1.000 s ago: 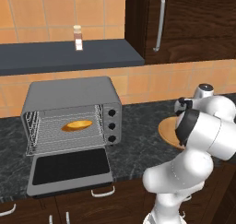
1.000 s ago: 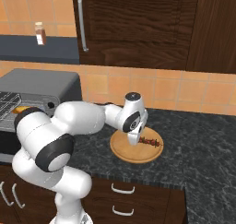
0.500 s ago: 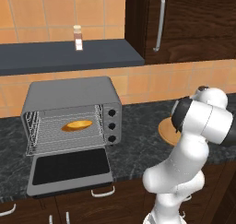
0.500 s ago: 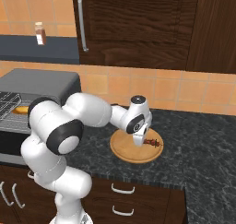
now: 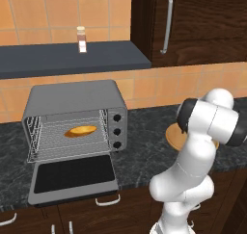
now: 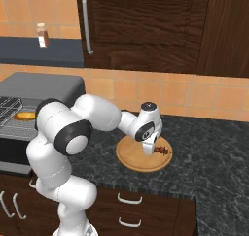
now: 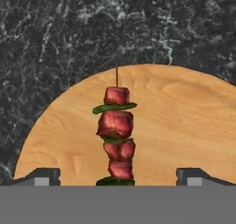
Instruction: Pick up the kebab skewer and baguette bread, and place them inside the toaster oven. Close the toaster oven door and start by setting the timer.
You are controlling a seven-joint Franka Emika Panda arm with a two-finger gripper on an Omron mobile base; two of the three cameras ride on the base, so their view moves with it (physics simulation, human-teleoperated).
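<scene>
Skewer (image 7: 116, 134) straight below the wide-open, empty gripper (image 7: 118, 176).
Its long axis runs crosswise to the gap, between the fingertips (image 7: 44, 176), on the board (image 7: 184, 121).

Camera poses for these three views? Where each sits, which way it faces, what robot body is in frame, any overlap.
Left base view: behind-left, looking forward-down at the toaster oven; arm lower right.
Right base view: behind-right, looking at the wooden board; arm lower left.
Hand view: looking down between open end effector fingertips onto the kebab skewer.
Shared: both base views show oven and baguette bread.
</scene>
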